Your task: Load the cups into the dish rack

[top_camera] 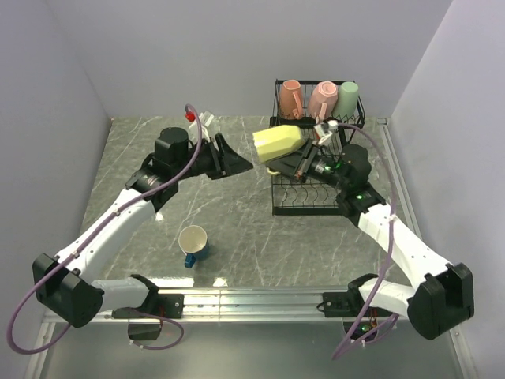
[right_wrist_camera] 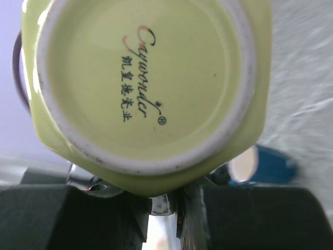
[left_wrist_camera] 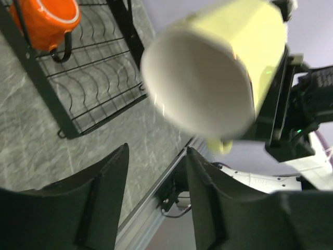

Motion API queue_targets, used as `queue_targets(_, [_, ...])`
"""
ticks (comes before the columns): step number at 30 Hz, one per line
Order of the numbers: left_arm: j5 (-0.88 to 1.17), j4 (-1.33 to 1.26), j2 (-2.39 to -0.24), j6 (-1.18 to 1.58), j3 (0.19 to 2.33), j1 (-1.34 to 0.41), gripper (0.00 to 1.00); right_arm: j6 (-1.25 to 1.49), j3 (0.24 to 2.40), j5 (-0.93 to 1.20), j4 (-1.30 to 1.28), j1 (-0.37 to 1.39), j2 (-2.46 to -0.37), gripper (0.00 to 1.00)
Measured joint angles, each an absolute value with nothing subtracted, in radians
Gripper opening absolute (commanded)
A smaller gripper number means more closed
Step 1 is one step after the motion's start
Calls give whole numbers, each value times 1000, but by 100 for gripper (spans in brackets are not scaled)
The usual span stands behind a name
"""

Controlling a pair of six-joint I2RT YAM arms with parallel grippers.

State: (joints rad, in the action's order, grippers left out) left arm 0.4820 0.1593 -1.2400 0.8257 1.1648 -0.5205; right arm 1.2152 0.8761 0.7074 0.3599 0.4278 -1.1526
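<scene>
Above the table [top_camera: 245,225], yellow cup [top_camera: 276,142] sits clamped in right claw [right_wrist_camera: 164,208].

I count six mugs in all. Two are pink: one pink mug [top_camera: 290,96] and a second pink mug [top_camera: 321,99]. The other four colours have one each: one green mug [top_camera: 348,98], one yellow mug [top_camera: 276,142], one blue mug [top_camera: 194,243] and one orange mug [left_wrist_camera: 49,21], which I find only in the left wrist view. That makes five colours.

I count one dish rack [top_camera: 304,197], with two tiers, and one table [top_camera: 252,229].

There are two arms, the left arm [top_camera: 118,215] and the right arm [top_camera: 394,237]. There are two grippers, one per arm: the left gripper [left_wrist_camera: 156,156] and the right gripper [right_wrist_camera: 164,203]. Each has two fingers.
</scene>
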Motion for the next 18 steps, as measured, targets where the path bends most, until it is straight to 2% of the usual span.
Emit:
queue_targets(8, [435, 289, -1143, 752, 1132, -521, 55, 953, 873, 565, 35, 265, -986, 0])
queue_targets(18, [331, 428, -1123, 674, 1127, -517, 53, 657, 849, 166, -339, 261, -985, 0])
